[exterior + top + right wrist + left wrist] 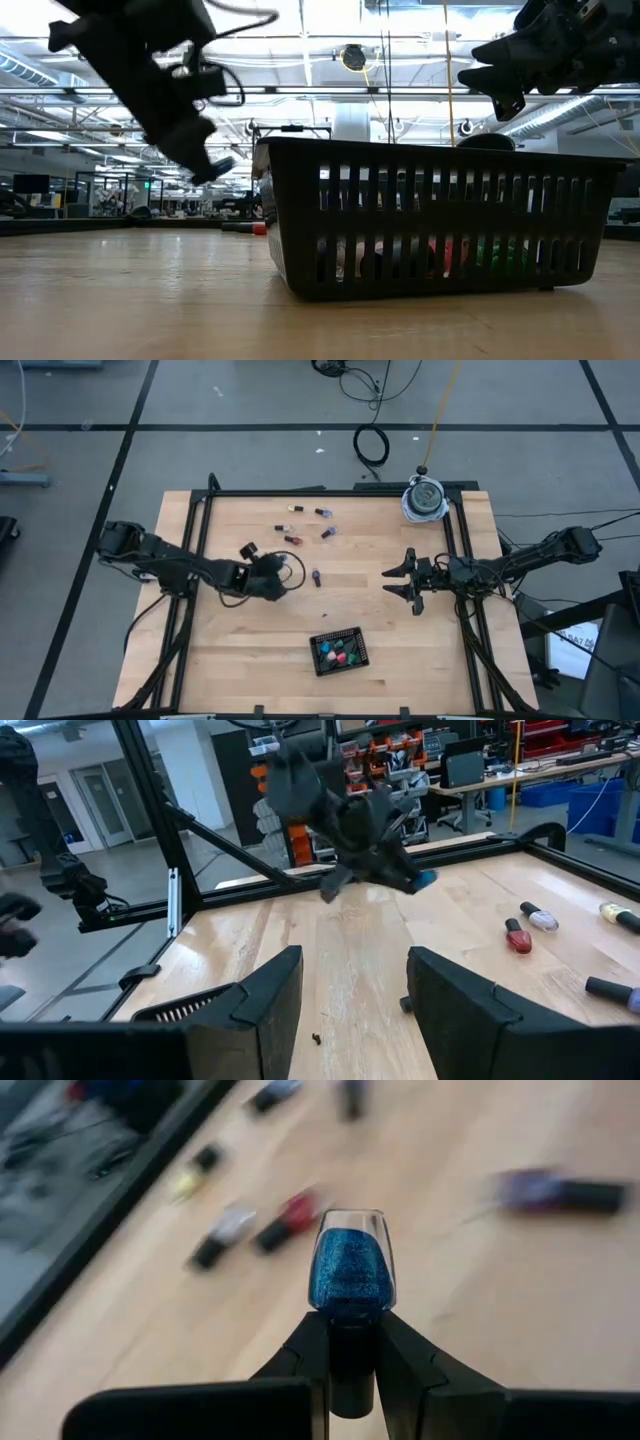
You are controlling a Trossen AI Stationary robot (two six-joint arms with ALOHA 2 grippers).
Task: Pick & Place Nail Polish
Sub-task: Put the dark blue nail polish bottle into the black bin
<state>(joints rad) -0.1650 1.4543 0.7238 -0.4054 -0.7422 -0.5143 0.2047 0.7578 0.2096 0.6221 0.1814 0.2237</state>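
My left gripper [352,1342] is shut on a blue glitter nail polish bottle [352,1265], above the middle left of the table [272,576]. It also shows in the right wrist view [425,878]. Several loose bottles [292,540] lie on their sides on the far part of the table, and one lies alone [316,577] near the middle. A black grid basket [340,650] near the front edge holds several bottles. My right gripper [400,582] is open and empty, right of the middle. My left gripper pinches the bottle's dark cap [352,1365] between its two fingers. The blue glass body sticks out past the fingertips, at a steep angle to them. The bottle is lifted clear of the table.
A white and grey round object [425,498] stands at the table's far right corner. A black frame [330,492] runs along the table's edges. In the low view the basket [440,215] fills the foreground.
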